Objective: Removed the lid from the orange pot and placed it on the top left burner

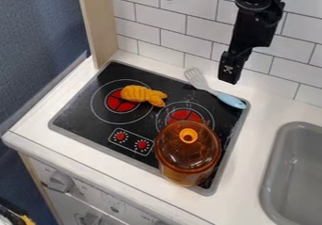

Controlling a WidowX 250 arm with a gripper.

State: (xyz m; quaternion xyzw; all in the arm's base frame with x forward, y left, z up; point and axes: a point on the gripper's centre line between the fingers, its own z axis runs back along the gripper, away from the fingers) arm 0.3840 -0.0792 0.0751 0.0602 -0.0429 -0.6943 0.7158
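- Nearest me is the front panel (94, 195) with its pale printed marks, too small to make out, so I have no brand or label to read
- The orange pot (186, 179) stands at the near right of the black stovetop (78, 107), its lid (173, 154) seated on top with the knob (188, 135) upward
- I judge the step in hand is the approach: the lid is not yet lifted, and next I need to lower over the knob, pinch it and raise straight up so the pot doesn't tip
- Farther left, the top left burner (119, 101) is my target; the yellow toy food (143, 95) lies partly over it and could leave the lid tilted
- Toward the tiled wall (141, 26), the gripper (229, 73) hangs above the spatula (213, 92), well apart from the lid; I cannot tell whether its jaws are spread or pressed together
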